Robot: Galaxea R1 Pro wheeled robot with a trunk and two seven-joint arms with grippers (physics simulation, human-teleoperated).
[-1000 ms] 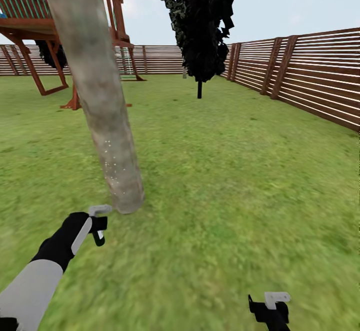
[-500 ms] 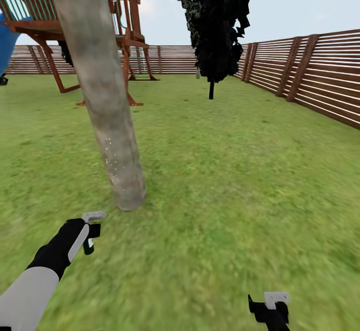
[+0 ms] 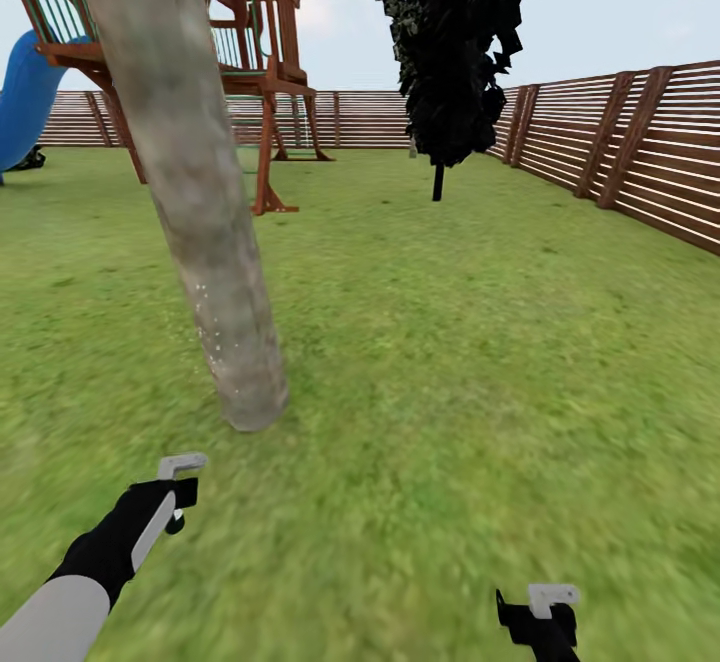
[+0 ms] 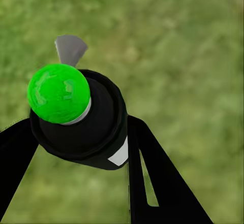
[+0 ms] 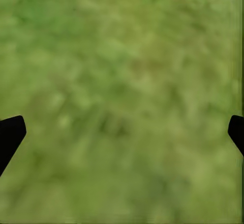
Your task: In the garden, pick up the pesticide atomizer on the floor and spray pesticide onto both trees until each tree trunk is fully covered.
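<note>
The pesticide atomizer (image 3: 182, 465) shows only a bit of itself below my left gripper (image 3: 176, 504), which is shut on its dark body low at the left of the head view. In the left wrist view the atomizer (image 4: 96, 127) has a bright green ball on its dark body and a grey nozzle, with a black finger (image 4: 152, 173) against its side. One tree (image 3: 200, 232) leans just beyond it, its thick mottled trunk carrying white specks near the base. My right gripper (image 3: 540, 624) hangs low at the right, open over bare grass (image 5: 122, 97).
A black conifer (image 3: 455, 52) stands further back in the middle. A wooden play tower (image 3: 262, 72) with a blue slide (image 3: 25, 102) is at the back left. A slatted wooden fence (image 3: 640, 142) runs along the right and back. Lawn (image 3: 480, 362) spreads to the right.
The head view has swung, bringing the slide in at the left. My left gripper with the atomizer has dropped lower and drawn back from the trunk's base. The right gripper holds its place.
</note>
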